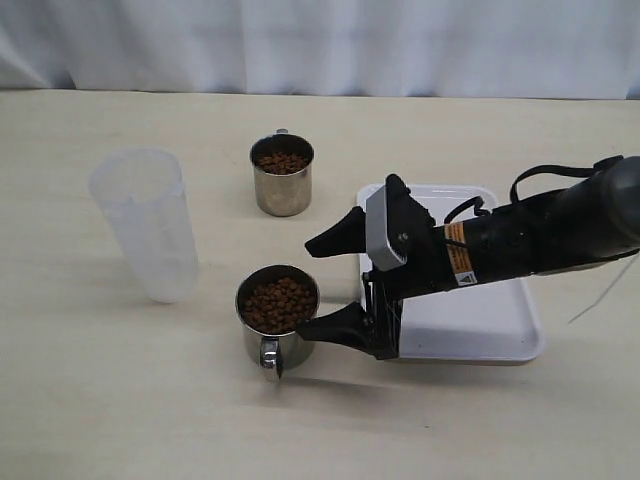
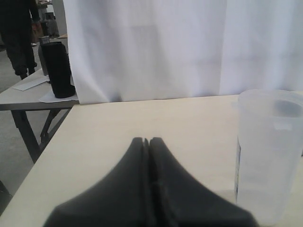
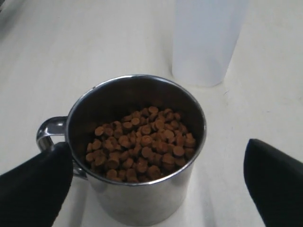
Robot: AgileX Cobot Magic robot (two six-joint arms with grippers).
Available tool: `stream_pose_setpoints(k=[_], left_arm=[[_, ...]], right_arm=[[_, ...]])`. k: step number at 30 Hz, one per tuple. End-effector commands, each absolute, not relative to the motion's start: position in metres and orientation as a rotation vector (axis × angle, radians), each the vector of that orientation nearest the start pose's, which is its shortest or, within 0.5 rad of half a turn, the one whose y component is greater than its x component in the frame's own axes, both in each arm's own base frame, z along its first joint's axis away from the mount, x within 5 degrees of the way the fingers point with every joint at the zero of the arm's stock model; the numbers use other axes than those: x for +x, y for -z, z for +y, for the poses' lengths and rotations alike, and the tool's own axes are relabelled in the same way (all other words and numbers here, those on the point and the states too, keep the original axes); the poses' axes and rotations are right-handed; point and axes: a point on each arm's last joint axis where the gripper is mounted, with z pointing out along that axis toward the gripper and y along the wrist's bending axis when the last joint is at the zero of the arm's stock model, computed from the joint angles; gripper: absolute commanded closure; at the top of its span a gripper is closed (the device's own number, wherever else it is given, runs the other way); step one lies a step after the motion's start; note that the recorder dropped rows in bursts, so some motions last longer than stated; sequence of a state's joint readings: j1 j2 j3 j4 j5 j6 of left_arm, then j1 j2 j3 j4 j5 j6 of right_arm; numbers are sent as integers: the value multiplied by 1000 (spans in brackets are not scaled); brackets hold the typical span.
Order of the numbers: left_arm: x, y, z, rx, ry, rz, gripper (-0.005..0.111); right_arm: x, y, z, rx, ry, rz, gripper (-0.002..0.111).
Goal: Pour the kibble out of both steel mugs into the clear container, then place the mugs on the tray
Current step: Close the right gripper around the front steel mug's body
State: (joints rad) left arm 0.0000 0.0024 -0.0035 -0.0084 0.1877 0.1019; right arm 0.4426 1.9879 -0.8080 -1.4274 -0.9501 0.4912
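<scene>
While shiny steel mug (image 3: 142, 204) holds round brown kibble (image 3: 142, 147), frosted container (image 3: 208, 42) nearby.

On pale bench (image 1: 90, 400): frosted clear plastic cylinder (image 1: 145, 225), 9 o'clock; far steel mug (image 1: 282, 195), 12; near steel mug (image 1: 256, 346), 6; white rectangular tray (image 1: 480, 330), 3.

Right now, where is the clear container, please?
In the exterior view, the clear container stands upright on the table, on the left, apart from the far mug and near mug.
</scene>
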Motion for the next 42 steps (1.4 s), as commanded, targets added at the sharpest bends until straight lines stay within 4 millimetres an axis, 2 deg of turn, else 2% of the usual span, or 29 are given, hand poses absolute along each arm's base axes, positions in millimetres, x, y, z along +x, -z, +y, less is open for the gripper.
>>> stream_pose_setpoints(k=[1, 8, 14, 21, 25, 35, 42], left_arm=[[56, -197, 0, 77, -65, 1664, 107], [56, -197, 0, 77, -65, 1664, 107], [56, -197, 0, 77, -65, 1664, 107], [56, -197, 0, 77, -65, 1666, 107], [56, -196, 0, 77, -65, 1668, 107], [56, -196, 0, 77, -65, 1668, 107], [56, -196, 0, 77, -65, 1668, 107]], right_arm=[[257, -111, 204, -1606, -909, 1474, 1], [266, -102, 205, -1651, -844, 1490, 1], [277, -72, 216, -1641, -975, 1484, 1], [285, -69, 227, -1571, -1119, 1383, 1], [290, -69, 228, -1484, -1117, 1415, 1], [291, -68, 229, -1521, -1058, 1372, 1], [290, -65, 242, -1538, -991, 1381, 1]])
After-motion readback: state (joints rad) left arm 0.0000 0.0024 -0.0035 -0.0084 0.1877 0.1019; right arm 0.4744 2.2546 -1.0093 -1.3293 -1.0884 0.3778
